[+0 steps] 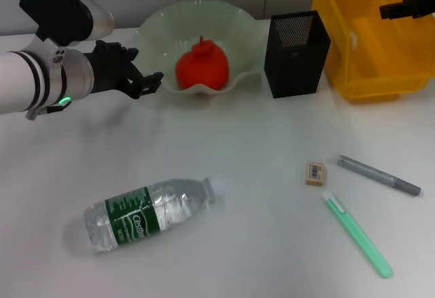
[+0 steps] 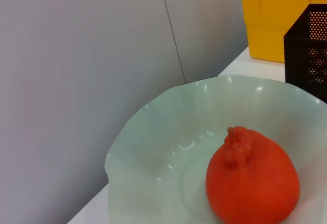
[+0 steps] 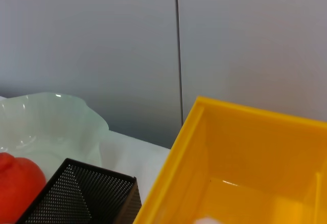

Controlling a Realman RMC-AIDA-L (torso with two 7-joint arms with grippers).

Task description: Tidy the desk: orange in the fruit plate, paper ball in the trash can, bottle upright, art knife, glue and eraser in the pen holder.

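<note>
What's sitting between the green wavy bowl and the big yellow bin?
In the head view, the tall black metal-mesh pen holder stands between the pale-green scalloped fruit plate and the bright yellow plastic trash can.

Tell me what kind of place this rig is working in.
Likely an office desk or a lab mock-up of one: a white tabletop against a grey panel wall, with a mesh pen holder, an eraser and a yellow trash can.

Left gripper [image 1: 151,84] jaws parted, arm extended, right gripper [image 1: 408,4] raised
</note>
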